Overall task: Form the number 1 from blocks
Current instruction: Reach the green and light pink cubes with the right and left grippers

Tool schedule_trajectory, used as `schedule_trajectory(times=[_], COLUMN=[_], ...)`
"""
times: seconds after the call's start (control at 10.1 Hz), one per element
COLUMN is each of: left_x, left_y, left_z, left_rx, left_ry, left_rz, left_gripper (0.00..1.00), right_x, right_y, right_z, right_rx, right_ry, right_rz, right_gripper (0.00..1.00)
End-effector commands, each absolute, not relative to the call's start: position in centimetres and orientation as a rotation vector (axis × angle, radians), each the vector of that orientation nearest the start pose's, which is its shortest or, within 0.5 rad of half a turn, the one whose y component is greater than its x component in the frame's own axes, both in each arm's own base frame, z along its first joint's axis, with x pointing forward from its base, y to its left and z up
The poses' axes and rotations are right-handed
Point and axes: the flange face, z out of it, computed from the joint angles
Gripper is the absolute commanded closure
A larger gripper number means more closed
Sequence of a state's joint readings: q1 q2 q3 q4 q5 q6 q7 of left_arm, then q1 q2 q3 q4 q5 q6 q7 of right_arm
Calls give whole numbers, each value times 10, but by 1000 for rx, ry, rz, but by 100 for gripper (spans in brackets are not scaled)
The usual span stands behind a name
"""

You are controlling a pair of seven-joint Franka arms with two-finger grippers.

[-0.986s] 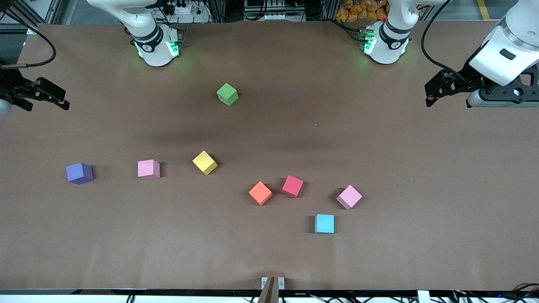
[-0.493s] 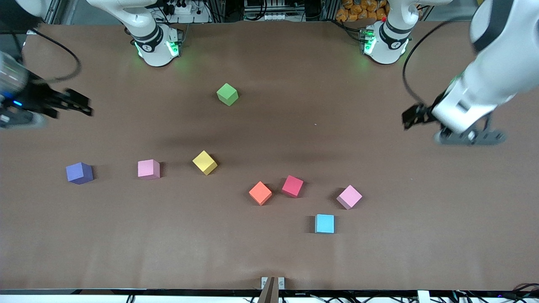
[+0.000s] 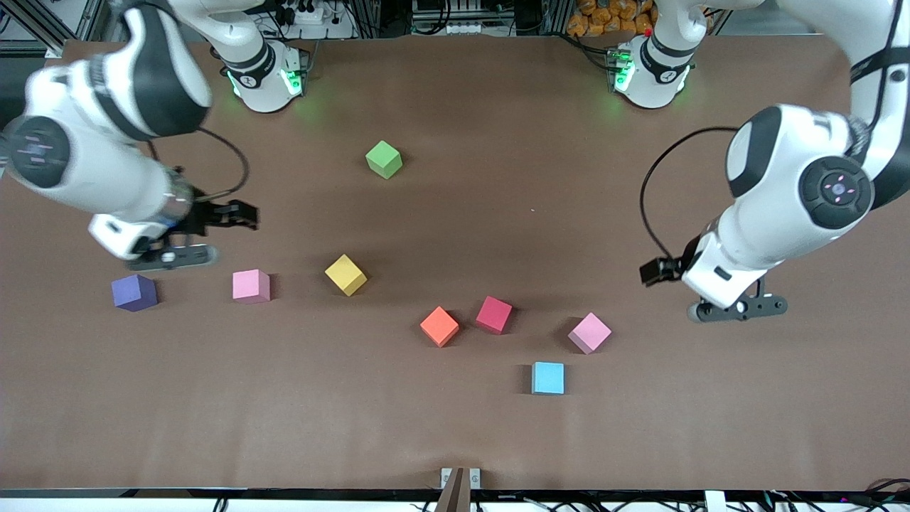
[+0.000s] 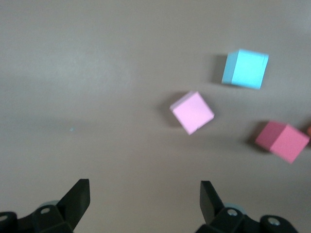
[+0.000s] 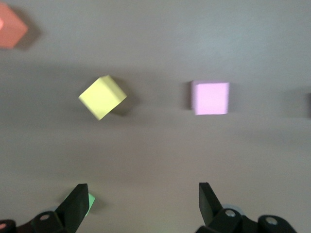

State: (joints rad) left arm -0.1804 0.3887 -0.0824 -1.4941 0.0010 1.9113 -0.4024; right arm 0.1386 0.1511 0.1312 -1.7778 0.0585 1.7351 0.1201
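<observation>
The left claw (image 3: 650, 272) is held wide open and empty above bare tabletop (image 3: 498, 107) at the left arm's end, with the nearest pink block (image 3: 589, 332) just nearer the front camera than the spot beneath it. In the left wrist view the two dark fingers (image 4: 77, 201) are seen spread well apart, nothing between them, with that pink block (image 4: 192, 112), the blue block (image 4: 245, 68) and the red block (image 4: 282, 141) on the surface ahead.

The right claw (image 3: 238, 215) is likewise held wide open and empty, over the tabletop at the right arm's end, above a spot a little farther from the front camera than the second pink block (image 3: 251, 286). Its fingers (image 5: 75, 204) are seen spread in the right wrist view, with the yellow block (image 5: 102, 96) and the second pink block (image 5: 210, 97) ahead.

All blocks are small matte cubes with no long axis, each resting flat and apart from the others. The second pink block is set square to the table edge between the purple block (image 3: 134, 292) and the yellow block (image 3: 345, 274), which is turned diagonally. The red block (image 3: 494, 314) and orange block (image 3: 439, 326) lie close together near the middle, both turned. The first pink block is turned diagonally; the blue block (image 3: 548, 377) lies square and nearest the front camera. The green block (image 3: 384, 158) sits alone, farthest from it, turned diagonally.
</observation>
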Motion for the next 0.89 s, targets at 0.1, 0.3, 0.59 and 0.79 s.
schedule_trajectory(times=[0.1, 0.3, 0.59, 0.79], left_x=[695, 700, 698, 690], left_y=[-176, -189, -192, -213], left_z=[387, 350, 331, 291], left_rx=[-3183, -3152, -3071, -2957], left_ry=[-535, -684, -925, -1146], left_rz=[-118, -86, -38, 37], left_gripper=[0, 0, 0, 0], right_x=[493, 449, 376, 341], right_y=[234, 278, 345, 356], right_z=[427, 392, 341, 314], right_rx=[-3132, -3168, -3203, -3236], right_ry=[-125, -93, -23, 145], right_rz=[404, 479, 391, 400], right_gripper=[0, 0, 0, 0])
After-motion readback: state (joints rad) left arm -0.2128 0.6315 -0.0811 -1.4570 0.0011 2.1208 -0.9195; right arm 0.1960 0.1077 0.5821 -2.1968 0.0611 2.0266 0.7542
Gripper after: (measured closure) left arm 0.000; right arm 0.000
